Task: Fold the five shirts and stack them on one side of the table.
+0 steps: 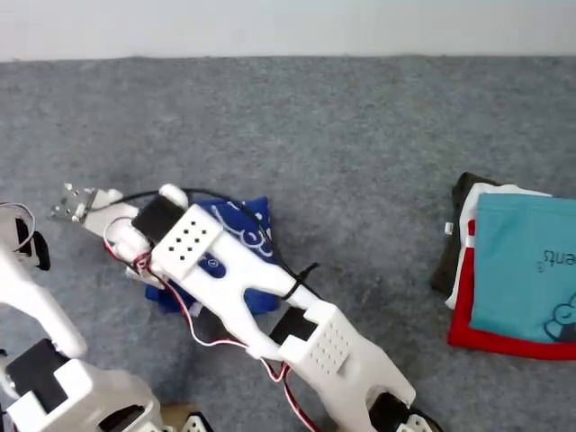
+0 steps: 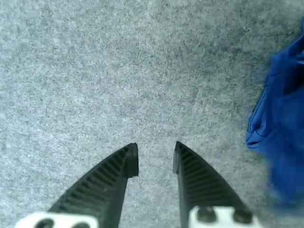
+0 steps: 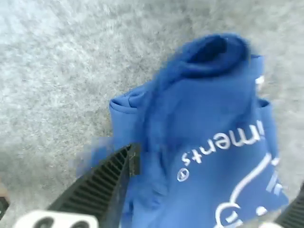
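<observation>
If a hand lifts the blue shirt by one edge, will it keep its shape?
Probably not: the blue shirt lies crumpled in soft folds, so it would likely droop and unfold. It looks thin, so it is likely light. The fuzzy grey table cover may drag on it if pushed.

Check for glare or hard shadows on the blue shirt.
High view: even light, no glare; a white arm covers part of the crumpled blue fabric shirt. Right wrist view: soft shadow in its folds. Left wrist view: grey carpeted table evenly lit.
</observation>
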Motion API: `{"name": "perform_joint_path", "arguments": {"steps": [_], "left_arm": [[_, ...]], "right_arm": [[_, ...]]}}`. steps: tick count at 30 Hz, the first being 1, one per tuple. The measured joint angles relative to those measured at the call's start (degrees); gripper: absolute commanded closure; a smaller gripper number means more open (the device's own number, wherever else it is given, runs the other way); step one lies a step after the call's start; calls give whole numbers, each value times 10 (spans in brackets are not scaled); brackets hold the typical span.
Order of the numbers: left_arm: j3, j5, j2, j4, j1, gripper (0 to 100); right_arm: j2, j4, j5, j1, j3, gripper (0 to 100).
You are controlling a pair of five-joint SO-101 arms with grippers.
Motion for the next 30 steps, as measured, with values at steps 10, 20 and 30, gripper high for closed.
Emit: {"name": "perform_joint_path", "arguments": {"steps": [10, 20, 30], "left_arm": [[0, 0, 0, 0, 0, 863], [0, 0, 0, 0, 0, 863], [0, 0, 0, 0, 0, 863]], "right_arm": [[-1, 53, 0, 119, -68, 508], [61, -7, 0, 155, 7, 508], [156, -81, 0, 188, -11, 508]]}}
